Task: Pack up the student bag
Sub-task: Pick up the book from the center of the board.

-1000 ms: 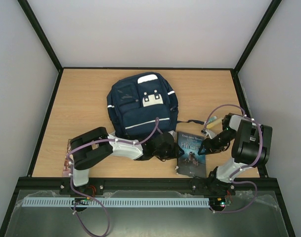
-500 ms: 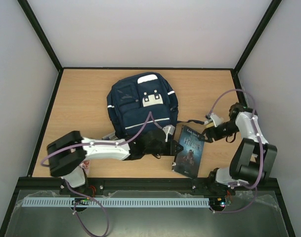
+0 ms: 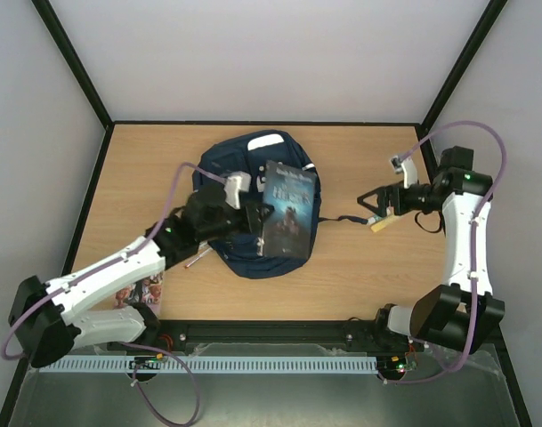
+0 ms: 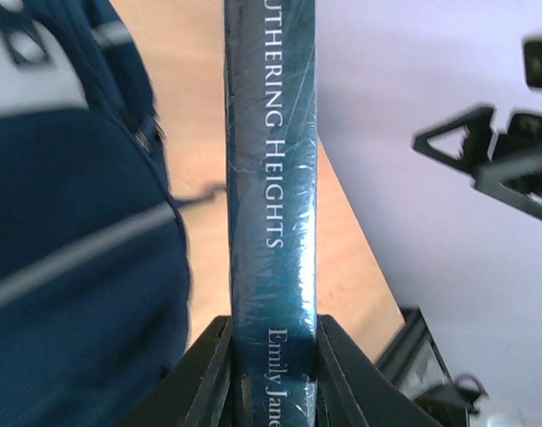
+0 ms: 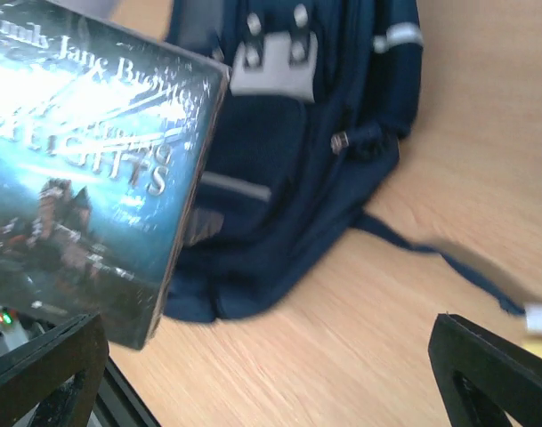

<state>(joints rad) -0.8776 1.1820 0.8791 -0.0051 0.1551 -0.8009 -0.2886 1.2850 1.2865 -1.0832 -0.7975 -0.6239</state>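
Observation:
The student bag (image 3: 239, 182) lies flat on the middle of the table, navy blue with white stripes and grey patches; it also shows in the wrist views (image 4: 66, 222) (image 5: 315, 133). My left gripper (image 3: 253, 218) (image 4: 272, 325) is shut on the spine end of a dark teal book (image 3: 288, 209) (image 4: 271, 160), held in the air over the bag's right half. In the right wrist view the book's cover (image 5: 84, 169) fills the left side. My right gripper (image 3: 370, 203) (image 5: 266, 374) hangs wide open to the right of the bag, with nothing between its fingers.
A small yellow-and-white object (image 3: 380, 222) lies on the wood just below the right gripper, near the end of the bag's dark strap (image 3: 342, 219). A picture-covered booklet (image 3: 141, 289) lies at the front left edge. A thin pen-like item (image 3: 198, 258) rests beside the bag's lower left.
The book has gone from the table's front edge up over the bag, carried by the left gripper. The right gripper has opened, let the book's edge go and moved up and toward the back of the table.

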